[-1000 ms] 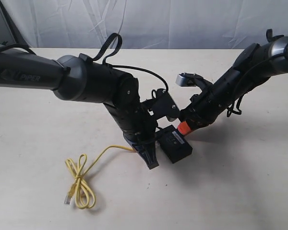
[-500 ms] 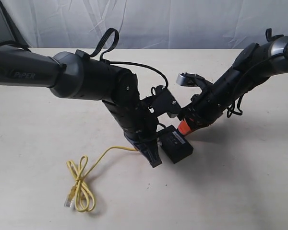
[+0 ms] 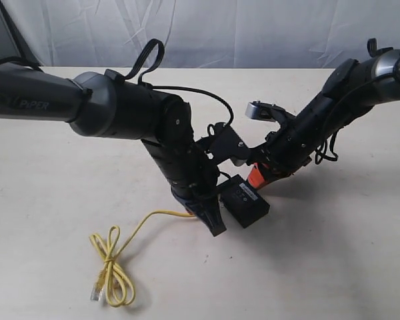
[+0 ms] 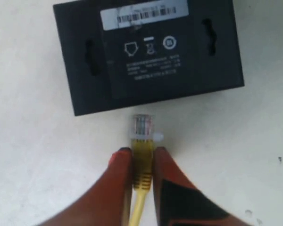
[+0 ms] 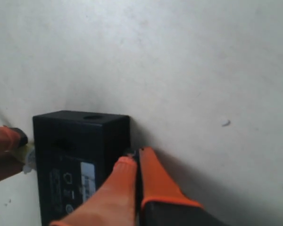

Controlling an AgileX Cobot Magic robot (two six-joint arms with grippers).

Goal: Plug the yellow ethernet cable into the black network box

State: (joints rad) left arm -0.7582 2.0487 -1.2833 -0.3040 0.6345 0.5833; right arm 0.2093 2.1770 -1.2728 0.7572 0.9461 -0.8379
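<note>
Exterior view: yellow ethernet cable (image 3: 111,265) is loosely looped at lower left of frame on the table (image 3: 333,267), free plug at the bottom of the loops. One strand runs up and right into the left gripper (image 3: 212,220).

Left wrist view: left gripper (image 4: 141,151) is pinching the cable (image 4: 142,162) just behind the clear plug (image 4: 142,127). Plug axis points straight at a long side of the black network box (image 4: 146,52). Tip is just short of that wall, not seated.

Box (image 3: 244,200) lies flat at frame centre, long axis upper left to lower right.

Right gripper (image 5: 136,156): fingers pressed together, holding nothing, tips against the box (image 5: 80,160) on the side opposite the plug.
</note>
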